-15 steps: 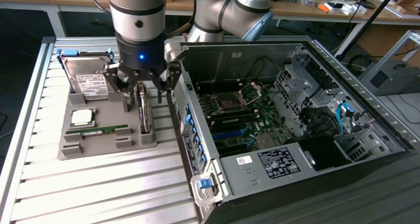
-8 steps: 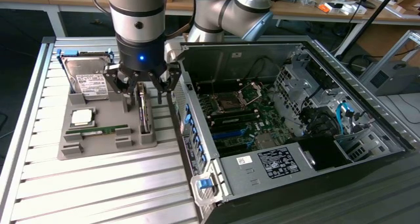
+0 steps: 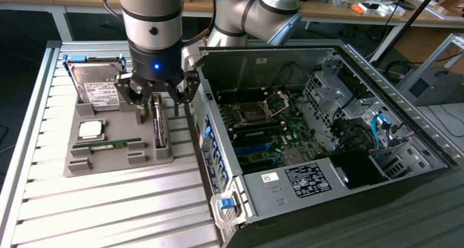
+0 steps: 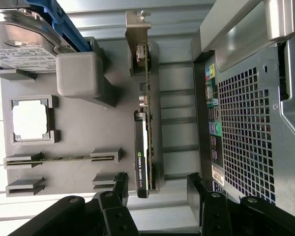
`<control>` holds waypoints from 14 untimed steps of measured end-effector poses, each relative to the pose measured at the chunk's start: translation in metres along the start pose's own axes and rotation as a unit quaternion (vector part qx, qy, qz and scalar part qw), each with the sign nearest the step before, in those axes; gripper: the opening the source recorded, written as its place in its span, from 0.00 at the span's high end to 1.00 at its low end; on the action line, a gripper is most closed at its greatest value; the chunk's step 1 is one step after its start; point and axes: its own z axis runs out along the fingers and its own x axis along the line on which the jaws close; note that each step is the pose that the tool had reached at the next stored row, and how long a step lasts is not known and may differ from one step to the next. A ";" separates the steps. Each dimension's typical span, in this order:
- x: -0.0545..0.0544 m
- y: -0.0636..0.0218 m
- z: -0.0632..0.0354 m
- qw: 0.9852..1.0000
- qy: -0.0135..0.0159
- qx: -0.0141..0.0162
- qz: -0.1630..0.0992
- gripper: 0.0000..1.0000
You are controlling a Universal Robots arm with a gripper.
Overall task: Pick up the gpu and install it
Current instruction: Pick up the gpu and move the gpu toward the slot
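**Graphics card in its tray slot, open hand above it**

The graphics card (image 3: pixel 158 125) (image 4: pixel 143 142) stands on its long edge in a slot along one side of a grey tray (image 3: pixel 108 162) (image 4: pixel 88 132), its silver end bracket (image 4: pixel 137 29) at the far end from the hand in the wrist view. The tray lies on a tabletop (image 3: pixel 108 204) (image 4: pixel 177 14) of ribbed metal slats. Behind it, workshop desks (image 3: pixel 377 8) carry loose clutter.

The hand (image 3: pixel 156 93) (image 4: pixel 158 189) hangs just above the card, spread wide and holding nothing. One black finger (image 4: pixel 120 184) is on each side of the card's near end, with clear space between each and the board.

In the same tray, towards the exterior view's left, are:
- a silver hard drive (image 3: pixel 98 87) (image 4: pixel 19 44) with a white label
- a square processor chip (image 3: pixel 91 129) (image 4: pixel 30 119)
- a narrow memory stick (image 3: pixel 108 144) (image 4: pixel 59 158)

Just beside the tray, on the exterior view's right, lies an open computer case (image 3: pixel 305 123) (image 4: pixel 250 123) with its main board (image 3: pixel 261 123) exposed. The case's perforated rear wall runs close along the card's slot.
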 end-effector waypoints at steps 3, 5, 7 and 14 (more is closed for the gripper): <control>0.000 0.0023 0.0013 1.000 0.000 0.000 0.000 0.40; 0.001 0.0070 0.0023 1.000 0.000 0.000 0.000 0.40; 0.001 0.0113 0.0033 1.000 0.000 0.000 0.000 0.40; 0.003 0.0178 0.0081 1.000 0.000 0.000 0.000 0.40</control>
